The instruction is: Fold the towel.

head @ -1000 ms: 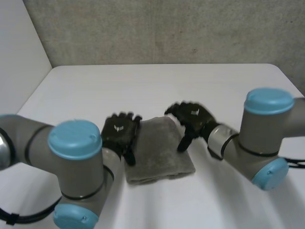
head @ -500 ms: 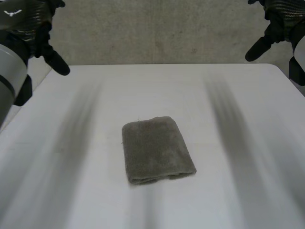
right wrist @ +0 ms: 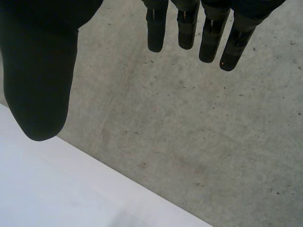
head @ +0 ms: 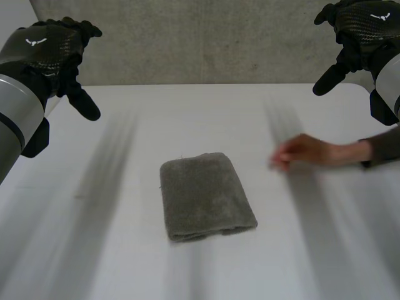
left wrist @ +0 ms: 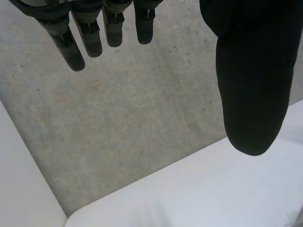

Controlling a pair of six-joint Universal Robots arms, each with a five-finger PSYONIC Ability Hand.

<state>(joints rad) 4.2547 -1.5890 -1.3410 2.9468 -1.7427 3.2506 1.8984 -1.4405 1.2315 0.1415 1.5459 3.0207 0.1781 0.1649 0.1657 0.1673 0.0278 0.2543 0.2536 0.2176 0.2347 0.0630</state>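
A white table (head: 200,112) stood before a rough grey concrete wall (head: 206,44). The robot's black left hand (head: 44,55) was raised high above the table's left side. Its fingers (left wrist: 71,45) were straight and relaxed, set well apart from the thumb (left wrist: 251,75), with nothing between them. In the left wrist view they pointed toward the wall above the table's far edge. The black right hand (head: 361,28) was raised in the same way over the table's right side. Its fingers (right wrist: 208,35) hung straight and its thumb (right wrist: 40,75) stood wide of them, holding nothing. Both hands were well apart from the towel.

The thick grey terry towel (head: 205,195) lay folded into a compact oblong in the middle of the table, between the two arms. Its layered edge was turned toward the head camera. To the right of the towel, near it but not touching, a person's hand (head: 303,152) reached in over the table from the right side, blurred. A forearm (head: 381,149) in a dark sleeve followed behind it, lower in the head view than the robot's right hand.
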